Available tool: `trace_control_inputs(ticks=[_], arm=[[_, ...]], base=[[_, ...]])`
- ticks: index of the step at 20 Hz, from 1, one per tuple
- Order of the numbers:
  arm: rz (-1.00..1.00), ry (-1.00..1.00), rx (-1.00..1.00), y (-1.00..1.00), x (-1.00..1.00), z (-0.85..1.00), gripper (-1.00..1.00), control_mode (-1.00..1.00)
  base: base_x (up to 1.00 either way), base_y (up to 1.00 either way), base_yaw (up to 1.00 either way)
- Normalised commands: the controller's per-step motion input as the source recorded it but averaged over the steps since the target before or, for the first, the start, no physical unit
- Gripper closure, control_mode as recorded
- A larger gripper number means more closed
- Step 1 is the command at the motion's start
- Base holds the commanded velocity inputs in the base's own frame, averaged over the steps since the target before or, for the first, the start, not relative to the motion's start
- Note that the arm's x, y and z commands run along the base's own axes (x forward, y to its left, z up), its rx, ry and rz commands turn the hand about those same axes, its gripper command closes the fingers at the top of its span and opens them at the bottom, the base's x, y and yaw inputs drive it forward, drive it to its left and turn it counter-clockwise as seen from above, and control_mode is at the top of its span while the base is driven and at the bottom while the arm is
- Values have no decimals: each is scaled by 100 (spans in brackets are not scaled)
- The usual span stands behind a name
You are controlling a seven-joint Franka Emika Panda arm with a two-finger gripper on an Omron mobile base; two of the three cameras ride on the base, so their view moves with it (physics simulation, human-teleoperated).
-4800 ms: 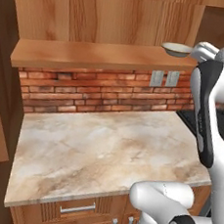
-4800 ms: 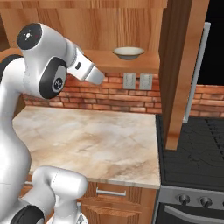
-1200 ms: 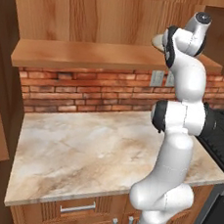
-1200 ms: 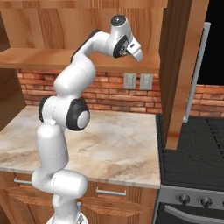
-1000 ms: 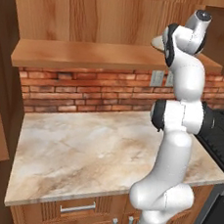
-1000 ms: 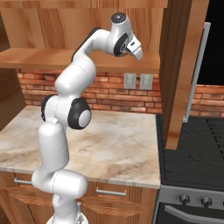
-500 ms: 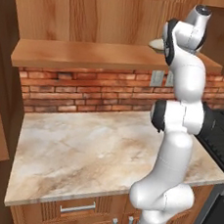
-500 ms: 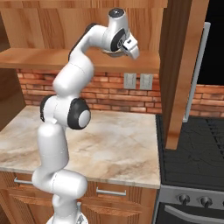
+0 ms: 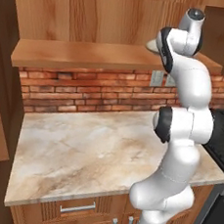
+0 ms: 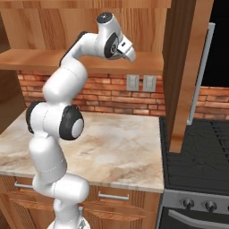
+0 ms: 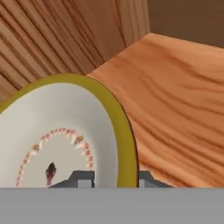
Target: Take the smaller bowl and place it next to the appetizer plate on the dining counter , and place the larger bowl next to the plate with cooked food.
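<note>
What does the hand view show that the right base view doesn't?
Hand view: a bowl up close, white inside, with a yellowish rim and a ring of little red dots. The end effector has a fingertip on each side of the rim. Right base view: the white arm, marbled counter, brick wall, wall sockets and black stove. Both: the wooden shelf.

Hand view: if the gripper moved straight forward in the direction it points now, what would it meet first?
The bowl. Its yellowish rim stands between the fingertips of the gripper, so any advance pushes into the bowl at once. Beyond it is the wood wall, though how far is unclear.
</note>
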Motion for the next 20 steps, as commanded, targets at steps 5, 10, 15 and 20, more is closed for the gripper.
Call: trace_control_inputs(ticks=[5, 10, 15, 20], arm=[[0, -26, -8, 15, -85, 30, 100, -100], [1, 5, 0, 20, -98, 45, 100, -100], [3, 24, 6, 23, -91, 55, 100, -100], [8, 28, 12, 29, -84, 37, 100, -100]], base=[[0, 0, 0], [0, 0, 0], [0, 0, 0], [0, 0, 0]])
